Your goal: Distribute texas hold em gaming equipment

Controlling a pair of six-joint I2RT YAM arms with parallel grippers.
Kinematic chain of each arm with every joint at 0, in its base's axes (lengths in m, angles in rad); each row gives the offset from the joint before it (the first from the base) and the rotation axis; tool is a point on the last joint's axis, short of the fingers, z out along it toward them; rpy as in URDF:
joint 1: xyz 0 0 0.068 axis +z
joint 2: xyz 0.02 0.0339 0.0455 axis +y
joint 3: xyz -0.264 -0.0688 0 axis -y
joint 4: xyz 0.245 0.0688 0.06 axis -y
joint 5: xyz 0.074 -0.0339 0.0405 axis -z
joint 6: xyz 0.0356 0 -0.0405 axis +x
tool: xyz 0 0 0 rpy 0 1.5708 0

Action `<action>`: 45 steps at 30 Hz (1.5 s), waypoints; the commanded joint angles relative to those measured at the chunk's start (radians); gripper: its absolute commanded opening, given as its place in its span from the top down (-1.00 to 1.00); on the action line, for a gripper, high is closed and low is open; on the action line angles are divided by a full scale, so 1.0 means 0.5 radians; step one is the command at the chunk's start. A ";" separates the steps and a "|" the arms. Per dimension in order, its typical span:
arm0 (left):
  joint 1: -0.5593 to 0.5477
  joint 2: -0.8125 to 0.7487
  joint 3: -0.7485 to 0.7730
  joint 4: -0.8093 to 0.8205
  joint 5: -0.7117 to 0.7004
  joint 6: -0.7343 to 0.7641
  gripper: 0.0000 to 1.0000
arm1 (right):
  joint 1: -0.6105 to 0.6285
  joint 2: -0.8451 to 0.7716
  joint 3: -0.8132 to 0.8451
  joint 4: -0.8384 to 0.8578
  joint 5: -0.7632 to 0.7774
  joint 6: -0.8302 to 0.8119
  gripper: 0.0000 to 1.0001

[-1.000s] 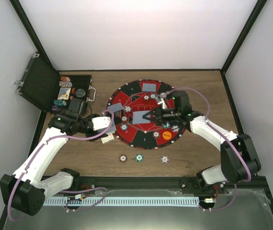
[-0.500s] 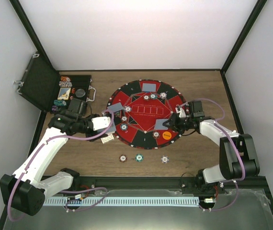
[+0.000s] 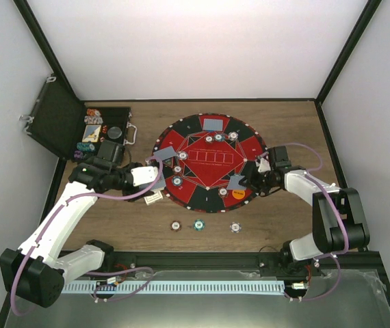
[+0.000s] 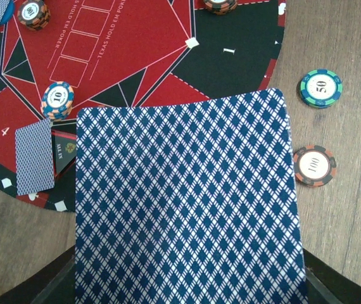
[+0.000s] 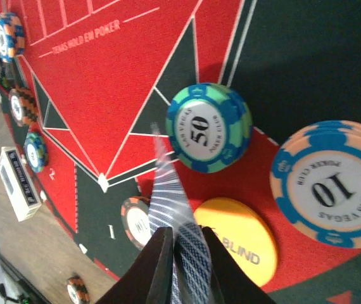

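A round red-and-black poker mat (image 3: pixel 209 147) lies mid-table. My left gripper (image 3: pixel 155 176) hangs over its left edge, shut on a stack of blue diamond-backed cards (image 4: pixel 187 202) that hides most of its fingers. At the mat's right near rim my right gripper (image 3: pixel 248 180) (image 5: pixel 182 235) is opening to let go of a single card (image 3: pixel 236 182) (image 5: pixel 166 202), seen edge-on just above the orange blind button (image 3: pixel 239 193) (image 5: pixel 240 237). A teal 50 chip (image 5: pixel 209 126) and a blue-orange 10 chip (image 5: pixel 329 183) sit beside it. Dealt cards (image 3: pixel 213 124) (image 4: pixel 34 156) lie on the mat.
An open black case (image 3: pixel 102 130) with chips stands at the back left. Three loose chips (image 3: pixel 175 225) (image 3: pixel 198 224) (image 3: pixel 235 226) lie on the wood in front of the mat. A small white box (image 3: pixel 153 197) sits by the mat's left near edge.
My right gripper has carried the card from the mat's centre to its right near rim, beside the orange button. The left arm has not moved.
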 commanded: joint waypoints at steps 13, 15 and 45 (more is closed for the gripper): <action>0.005 -0.017 0.016 0.010 0.063 0.028 0.90 | -0.020 -0.268 0.207 -0.388 0.575 0.003 -0.15; 0.007 -0.020 0.020 0.010 0.069 0.024 0.89 | -0.015 -0.337 0.226 -0.371 0.551 0.019 -0.35; 0.008 0.028 0.106 0.002 0.159 -0.066 0.87 | 1.147 0.165 0.640 0.856 -0.343 0.676 -0.83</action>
